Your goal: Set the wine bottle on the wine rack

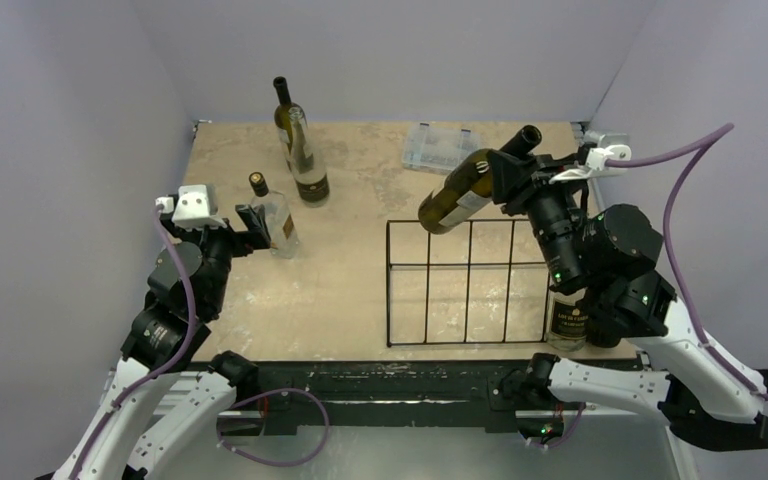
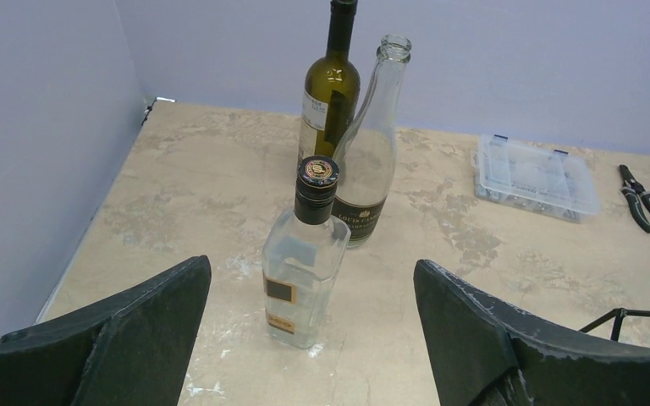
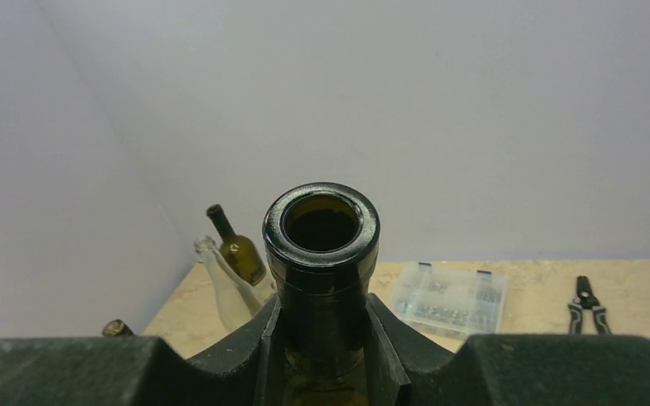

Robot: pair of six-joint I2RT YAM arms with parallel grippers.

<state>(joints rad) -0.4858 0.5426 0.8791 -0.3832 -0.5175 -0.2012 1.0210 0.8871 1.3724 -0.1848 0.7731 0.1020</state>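
Nearest, by the right arm's elbow, a labelled bottle (image 1: 566, 322) stands at the rack's right end. Whether it sits inside the frame I cannot tell, and its writing is too small to read. The rack (image 1: 465, 285) lies on the table (image 1: 360, 300), and no bottle rests in the slots that show. Above its far rail the right gripper (image 1: 508, 172) is clamped on the neck of the wine bottle (image 1: 457, 195), which hangs tilted in the air, base towards the left and open mouth towards the wrist camera.

So the pick-up looks done. Lowering the bottle into a slot and letting go are left.

The left gripper (image 2: 311, 279) has its jaws spread wide and grips nothing. Just beyond it stands a square clear bottle (image 2: 305, 271) with a black cap. Farther back stand a tall clear bottle (image 2: 371, 152) with a dark label and a dark green bottle (image 2: 332, 89). A clear box (image 2: 535, 178) and pliers (image 2: 641, 199) lie near the back wall.
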